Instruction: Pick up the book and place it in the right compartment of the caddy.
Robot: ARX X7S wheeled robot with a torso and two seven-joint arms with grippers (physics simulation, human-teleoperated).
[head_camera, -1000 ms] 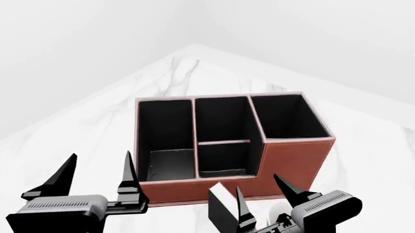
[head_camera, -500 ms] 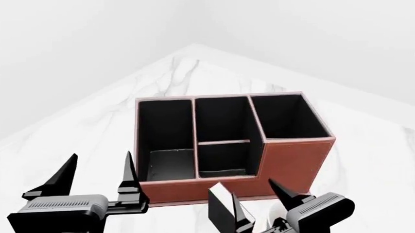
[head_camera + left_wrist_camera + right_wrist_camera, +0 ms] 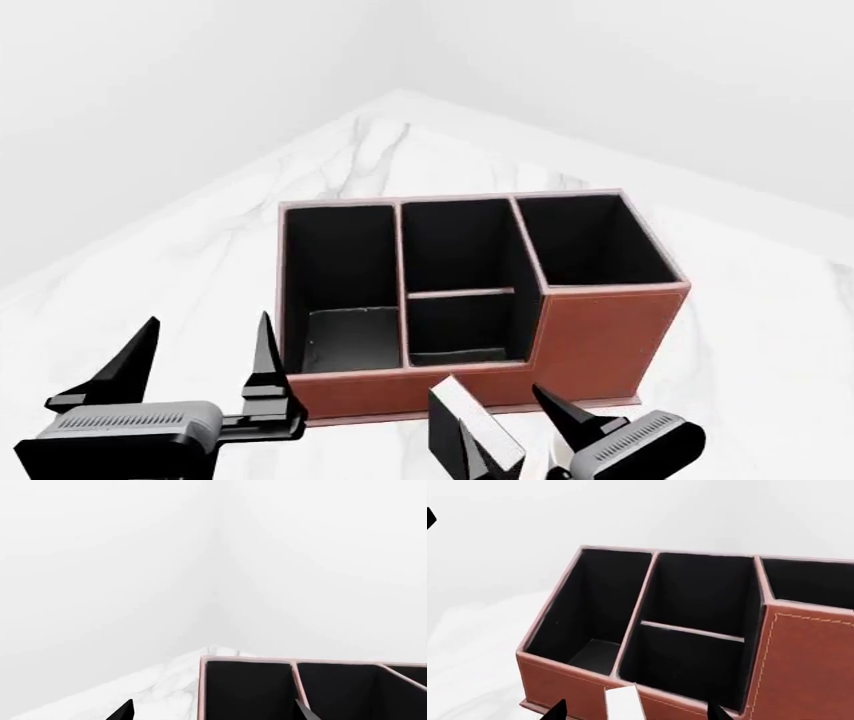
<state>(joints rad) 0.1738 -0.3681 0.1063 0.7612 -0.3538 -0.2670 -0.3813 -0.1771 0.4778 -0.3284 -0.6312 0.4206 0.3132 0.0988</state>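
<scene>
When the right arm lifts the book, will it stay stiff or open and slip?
The book looks thick and hard-covered, so it probably stays stiff. It stands tilted between the right gripper fingers, so it may pivot if held loosely. Its smooth black cover could slip. The white page edges show at the top, so the covers might fan open unless both are squeezed.

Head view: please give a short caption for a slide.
Right gripper around the book before the empty caddy.
</scene>
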